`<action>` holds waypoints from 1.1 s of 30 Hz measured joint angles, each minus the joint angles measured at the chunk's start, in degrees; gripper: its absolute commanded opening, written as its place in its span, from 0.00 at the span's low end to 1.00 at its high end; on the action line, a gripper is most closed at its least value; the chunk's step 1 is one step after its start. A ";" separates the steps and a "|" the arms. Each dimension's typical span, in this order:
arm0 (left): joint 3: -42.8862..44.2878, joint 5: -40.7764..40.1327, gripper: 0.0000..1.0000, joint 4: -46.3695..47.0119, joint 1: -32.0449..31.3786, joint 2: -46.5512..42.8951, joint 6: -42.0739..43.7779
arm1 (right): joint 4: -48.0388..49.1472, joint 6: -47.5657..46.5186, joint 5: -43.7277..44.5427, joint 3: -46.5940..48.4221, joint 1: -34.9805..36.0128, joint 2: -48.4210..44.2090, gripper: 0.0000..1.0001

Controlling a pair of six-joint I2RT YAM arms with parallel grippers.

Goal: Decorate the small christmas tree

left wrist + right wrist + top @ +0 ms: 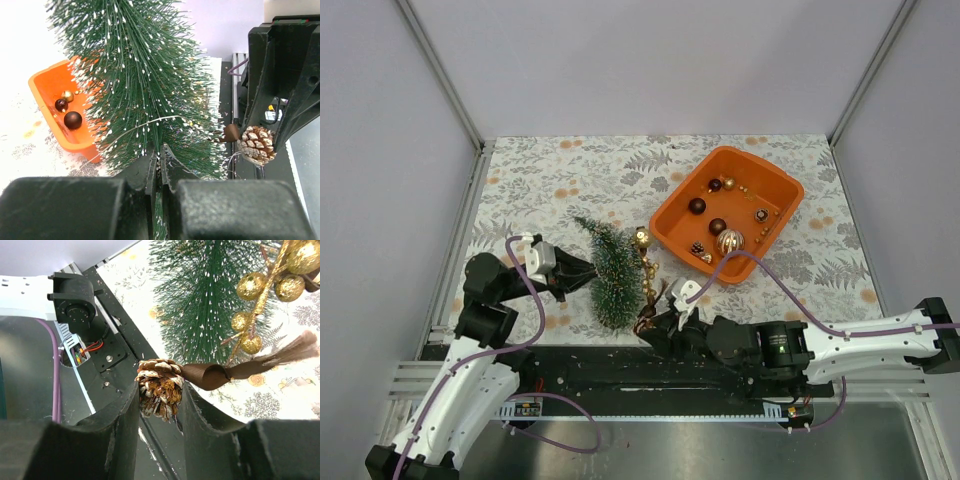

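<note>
Nearest me, at the table's near edge, my right gripper (159, 402) is clamped on a brown, white-tipped pine cone (157, 385) that carries a brown ribbon loop (210, 376). The loop sits just beside the tree's wide lower bristles, not yet hooked on.

Just beyond, my left gripper (159, 172) is pinched almost fully shut on the bristles of the small christmas tree (613, 272), a dark green, lightly frosted bottle-brush cone. The tree is tipped over above the grey leaf-patterned tablecloth (540, 165), wide end toward me and tip pointing away. I cannot tell whether it rests on the cloth or hangs from my grip. A sprig of gold beads (644, 252) lies against its right side.

I judge the step in hand to be hanging the pine cone. The next move calls for the left to steady the tree while the right pushes the loop over a bristle tuft, then lets go without dragging it off.

Farther back on the right, near the tree but not touching it, sits a rectangular orange plastic tub (672, 212). It holds three dark brown round baubles (697, 205), a small gold bauble (728, 183), a larger striped gold-and-white ball (730, 241), a second pine cone (698, 247) and a string of small gold beads (777, 213).
</note>
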 measured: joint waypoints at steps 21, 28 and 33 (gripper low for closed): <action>-5.57 -3.93 0.08 14.49 -0.76 8.76 -1.09 | -4.61 -1.57 1.27 1.60 -0.11 -2.51 0.18; -5.88 -6.54 0.08 19.12 -0.85 11.82 -1.75 | -6.34 -2.58 -3.45 3.04 -6.91 -1.16 0.18; -4.94 -7.26 0.08 21.03 -1.33 13.68 -3.17 | -7.10 -4.09 -6.86 6.12 -9.84 -0.33 0.17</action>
